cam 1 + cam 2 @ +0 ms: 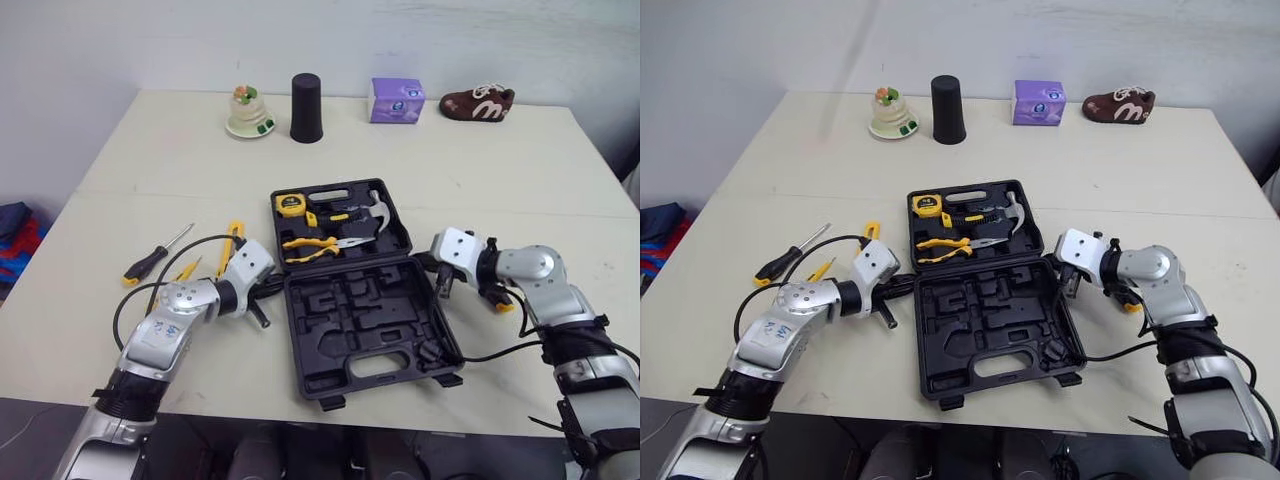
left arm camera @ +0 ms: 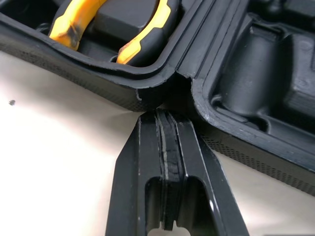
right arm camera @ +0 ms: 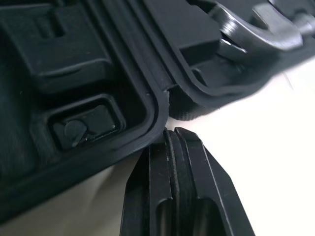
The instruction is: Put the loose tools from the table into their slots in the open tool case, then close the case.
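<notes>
The black tool case (image 1: pixel 296 340) lies open in the middle of the table. Its far half holds a yellow tape measure (image 1: pixel 291 204), a hammer (image 1: pixel 378 212) and yellow-handled pliers (image 1: pixel 310 245); the near half's moulded slots hold nothing. My left gripper (image 2: pixel 166 118) is shut, its tip against the case's left hinge corner (image 1: pixel 276 286). My right gripper (image 3: pixel 173 135) is shut too, touching the right hinge corner (image 1: pixel 428 263). A black-and-yellow screwdriver (image 1: pixel 155 258) lies loose to the left. Yellow tool parts (image 1: pixel 233 240) are partly hidden behind my left arm.
Along the table's far edge stand a small green-and-white figure on a plate (image 1: pixel 249 112), a black cup (image 1: pixel 306 107), a purple box (image 1: pixel 397 100) and a brown shoe (image 1: pixel 477 103). Black cables loop beside both arms. The front table edge runs just below the case.
</notes>
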`<action>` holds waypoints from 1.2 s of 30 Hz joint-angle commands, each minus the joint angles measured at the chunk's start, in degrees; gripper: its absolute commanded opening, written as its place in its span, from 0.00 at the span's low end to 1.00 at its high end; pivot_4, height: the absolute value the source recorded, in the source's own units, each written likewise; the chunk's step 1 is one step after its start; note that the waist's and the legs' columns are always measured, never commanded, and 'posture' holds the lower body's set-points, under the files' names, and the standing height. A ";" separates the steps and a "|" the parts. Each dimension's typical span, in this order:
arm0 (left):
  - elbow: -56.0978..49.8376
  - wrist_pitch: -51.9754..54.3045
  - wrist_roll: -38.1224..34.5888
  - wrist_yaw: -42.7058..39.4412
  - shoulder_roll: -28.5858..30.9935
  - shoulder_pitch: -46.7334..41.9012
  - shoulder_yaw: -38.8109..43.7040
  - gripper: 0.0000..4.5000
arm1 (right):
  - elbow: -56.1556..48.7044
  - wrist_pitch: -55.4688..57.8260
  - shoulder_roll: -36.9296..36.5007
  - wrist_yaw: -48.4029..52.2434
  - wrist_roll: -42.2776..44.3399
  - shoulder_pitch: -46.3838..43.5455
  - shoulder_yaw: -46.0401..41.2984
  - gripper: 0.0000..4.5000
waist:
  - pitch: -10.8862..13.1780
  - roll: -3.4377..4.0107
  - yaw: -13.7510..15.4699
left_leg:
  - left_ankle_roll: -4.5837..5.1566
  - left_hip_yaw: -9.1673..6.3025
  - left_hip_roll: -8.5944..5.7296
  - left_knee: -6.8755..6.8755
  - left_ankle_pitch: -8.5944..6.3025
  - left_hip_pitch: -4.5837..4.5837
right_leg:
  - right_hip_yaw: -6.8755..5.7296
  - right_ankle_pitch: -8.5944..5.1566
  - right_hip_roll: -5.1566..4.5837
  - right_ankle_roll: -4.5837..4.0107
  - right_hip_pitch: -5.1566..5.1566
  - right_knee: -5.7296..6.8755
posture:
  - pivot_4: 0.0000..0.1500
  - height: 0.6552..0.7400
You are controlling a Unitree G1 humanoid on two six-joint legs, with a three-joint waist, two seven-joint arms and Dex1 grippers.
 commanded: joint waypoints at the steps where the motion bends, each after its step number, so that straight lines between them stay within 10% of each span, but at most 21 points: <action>1: -1.23 -4.81 -0.35 -4.25 -1.41 -2.21 -2.67 0.00 | -13.67 3.07 -1.56 4.11 4.01 4.96 0.16 0.00 | 0.00 0.00 0.08 | 0.01 -0.01 0.00 0.00 -0.01 -0.01 | -0.01 0.00 -0.01 0.00 0.00 0.00 | 1.00 1.00; 17: 1.23 -8.40 3.57 -7.38 -2.46 -1.03 -3.57 0.00 | -27.45 10.75 -7.07 0.00 3.53 18.48 -6.23 0.00 | 0.00 0.00 0.31 | 0.20 0.01 0.00 0.34 -0.30 -0.05 | -0.01 -0.01 -0.02 0.00 0.07 -0.03 | 1.00 1.00; 26: -5.06 -7.71 -1.63 -9.96 6.57 4.40 8.94 0.00 | -32.81 11.80 -9.91 0.23 9.70 23.98 -15.27 0.00 | 0.01 0.02 -0.27 | 0.13 0.07 0.21 0.41 -0.48 -0.08 | 0.05 -0.03 0.09 0.00 0.04 -0.04 | 1.00 1.00; 36: 8.38 -21.22 -10.28 -16.52 17.70 20.37 40.65 1.00 | -35.99 19.39 -13.92 2.70 20.07 44.51 -46.51 0.99 | 0.02 0.02 0.01 | 0.37 -0.01 0.35 0.34 -0.79 0.09 | -0.03 -0.16 0.09 -0.24 0.17 -0.09 | 1.00 1.00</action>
